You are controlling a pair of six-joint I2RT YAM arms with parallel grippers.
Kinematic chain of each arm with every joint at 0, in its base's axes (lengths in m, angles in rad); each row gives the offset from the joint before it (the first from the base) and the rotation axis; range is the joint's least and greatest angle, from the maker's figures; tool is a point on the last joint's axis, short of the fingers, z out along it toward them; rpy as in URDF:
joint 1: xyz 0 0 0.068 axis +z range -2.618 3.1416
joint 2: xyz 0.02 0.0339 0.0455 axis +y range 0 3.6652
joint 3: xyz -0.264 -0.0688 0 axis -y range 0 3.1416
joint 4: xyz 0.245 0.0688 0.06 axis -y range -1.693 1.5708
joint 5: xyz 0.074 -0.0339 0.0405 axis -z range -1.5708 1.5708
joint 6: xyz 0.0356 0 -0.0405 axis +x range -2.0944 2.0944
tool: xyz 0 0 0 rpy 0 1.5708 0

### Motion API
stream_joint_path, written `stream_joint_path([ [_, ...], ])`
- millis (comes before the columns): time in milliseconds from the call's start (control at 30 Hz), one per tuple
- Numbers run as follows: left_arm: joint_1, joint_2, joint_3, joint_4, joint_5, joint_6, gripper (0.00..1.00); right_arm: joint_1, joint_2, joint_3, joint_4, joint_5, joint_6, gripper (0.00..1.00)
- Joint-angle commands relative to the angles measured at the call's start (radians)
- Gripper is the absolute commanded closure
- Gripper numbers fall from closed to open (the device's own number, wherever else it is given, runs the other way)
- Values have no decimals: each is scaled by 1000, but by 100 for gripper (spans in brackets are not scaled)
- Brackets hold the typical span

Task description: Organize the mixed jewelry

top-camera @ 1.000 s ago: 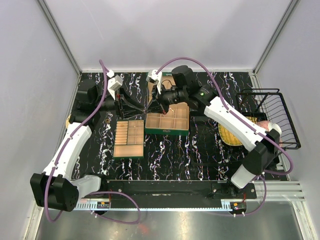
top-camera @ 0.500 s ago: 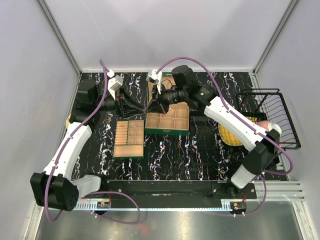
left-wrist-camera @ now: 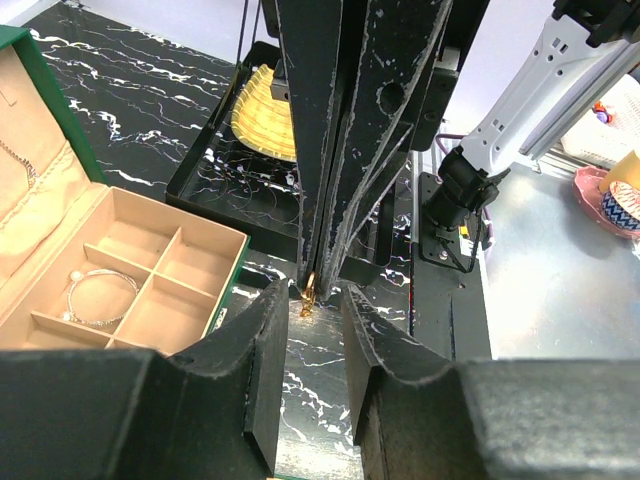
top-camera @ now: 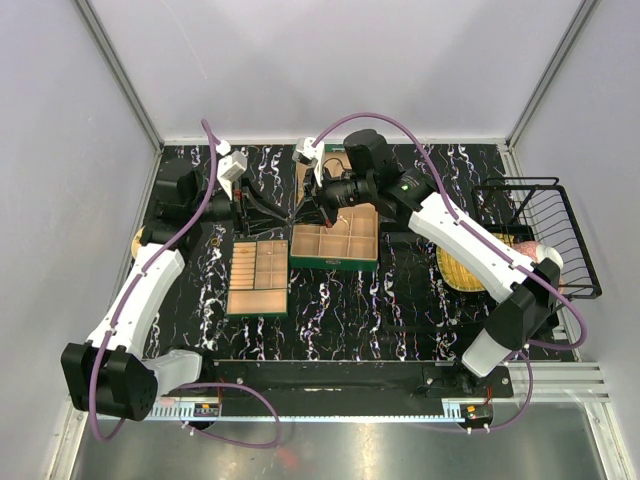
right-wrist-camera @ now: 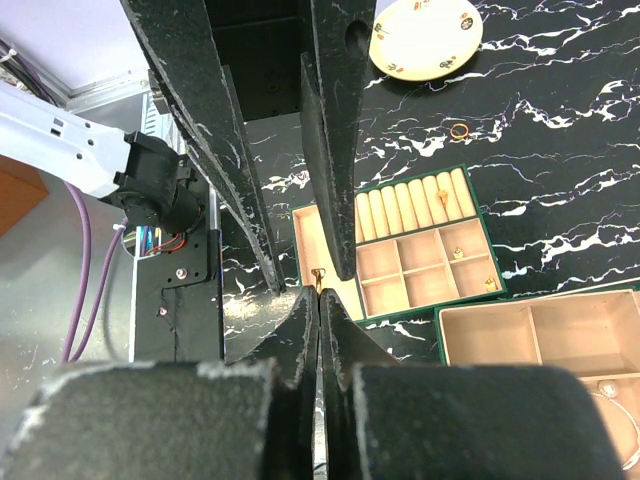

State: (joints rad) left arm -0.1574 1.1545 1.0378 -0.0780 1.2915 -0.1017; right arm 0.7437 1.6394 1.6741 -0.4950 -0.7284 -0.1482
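Observation:
My right gripper [right-wrist-camera: 318, 296] is shut, pinching a small gold-toned ring [right-wrist-camera: 318, 277] at its fingertips above the dark marble table. My left gripper [left-wrist-camera: 312, 298] meets it tip to tip, jaws open on either side of that gold ring [left-wrist-camera: 308, 294] without touching it. From above, the left gripper [top-camera: 291, 216] and right gripper [top-camera: 304, 214] meet at the left edge of the green box [top-camera: 335, 262]. A whitish bracelet [left-wrist-camera: 100, 297] lies in one box compartment, and a thin chain [left-wrist-camera: 15, 160] hangs in the lid. Small gold pieces [right-wrist-camera: 457, 253] sit in the tan compartmented tray [right-wrist-camera: 400, 235]. A loose gold ring [right-wrist-camera: 459, 130] lies on the table.
The tan tray [top-camera: 257, 278] lies left of the green box. A yellow woven mat [top-camera: 460, 272] and a black wire basket [top-camera: 540, 235] stand at the right. A round patterned dish [right-wrist-camera: 425, 25] sits near the table's left edge.
My left gripper's fingers have drawn closer together around the held ring. The right arm has stayed put.

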Motion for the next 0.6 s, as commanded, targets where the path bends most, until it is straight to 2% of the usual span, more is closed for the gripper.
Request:
stream_joint_path([
  [0,-5,4,-4,34,26,22,71,6,-7,38,22,-25,7,100],
  [500,-5,2,2,-31,25,73,89,8,-7,36,24,-19,6,100],
  [567,-5,1,1,-31,23,73,95,6,-6,38,24,-17,6,100],
])
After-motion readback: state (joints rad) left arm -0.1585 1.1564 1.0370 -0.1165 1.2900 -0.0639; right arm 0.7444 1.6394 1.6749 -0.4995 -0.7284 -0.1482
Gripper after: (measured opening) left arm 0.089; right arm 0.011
